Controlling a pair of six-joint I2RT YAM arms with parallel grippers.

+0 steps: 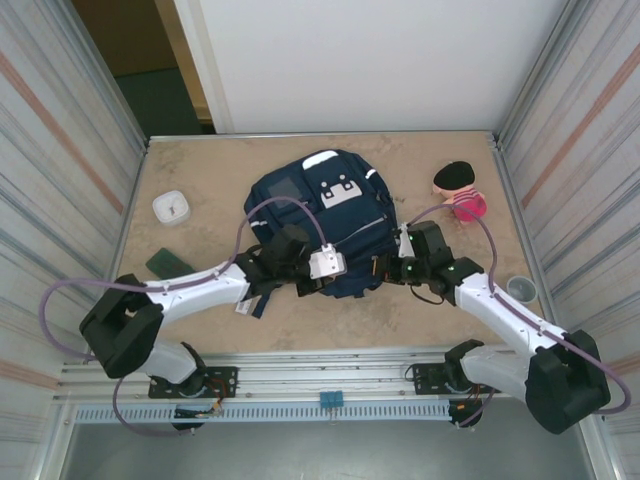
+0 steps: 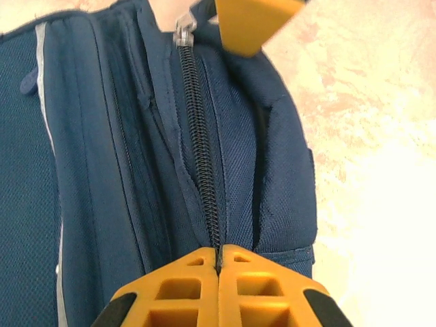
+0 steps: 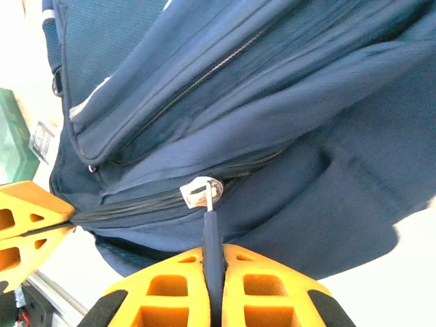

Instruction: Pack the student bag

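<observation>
Right wrist, tool [image 3: 212, 257] pinching student bag [image 3: 286, 95] zipper [image 3: 201, 192]

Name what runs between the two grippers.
Right wrist view: a closed stretch of the bag's zipper, from the left gripper to the pull the right gripper holds.

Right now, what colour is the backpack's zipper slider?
Silver zipper slider; clearest in the right wrist view.

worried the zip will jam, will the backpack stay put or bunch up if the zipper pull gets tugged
Probably floppy: the backpack folds and creases beside the zipper. It lies fairly flat, so likely light and apt to slide on the smooth table. The left gripper pinching the zipper should help hold it.
</observation>
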